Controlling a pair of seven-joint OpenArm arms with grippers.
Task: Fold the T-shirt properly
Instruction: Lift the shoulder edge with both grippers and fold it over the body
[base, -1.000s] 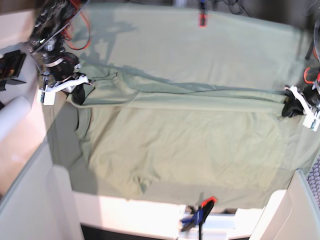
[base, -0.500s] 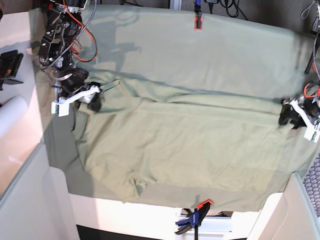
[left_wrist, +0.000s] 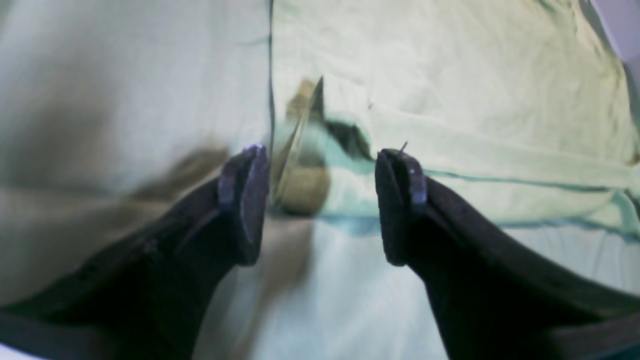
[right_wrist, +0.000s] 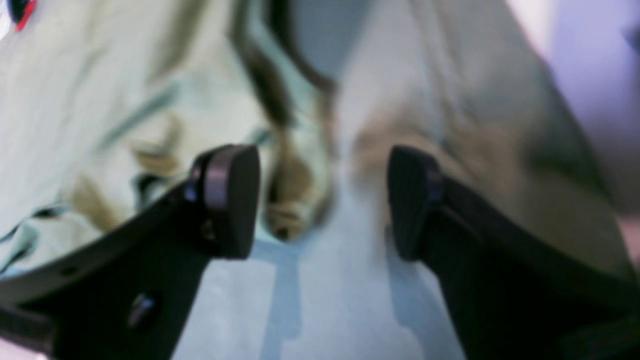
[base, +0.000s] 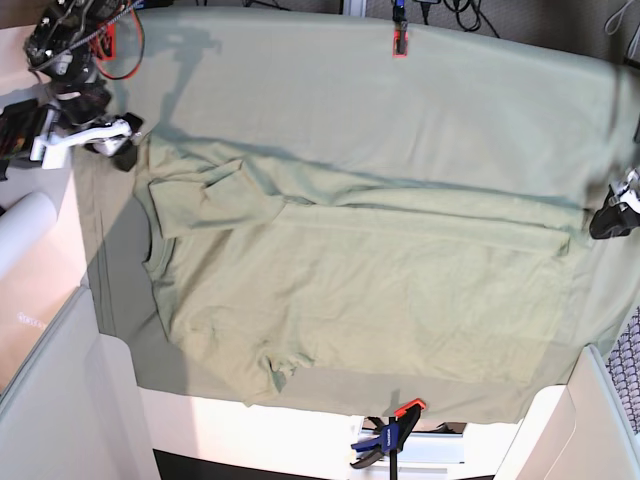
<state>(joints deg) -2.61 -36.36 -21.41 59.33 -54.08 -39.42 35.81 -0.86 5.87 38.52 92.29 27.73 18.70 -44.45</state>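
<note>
Both grippers apparently open, off T-shirt (base: 370, 270)

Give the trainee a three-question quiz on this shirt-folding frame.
1. True or false: the left tool is shut on the T-shirt.
2. In the base view, the right tool is: A) on the shirt's middle, B) off its upper-left corner, C) at the blue clamp.
3. Fill in: the shirt lies on a larger green ____.

Key: 1 false, its fingers stand apart, holding nothing. 2 B. 3 cloth.
</note>
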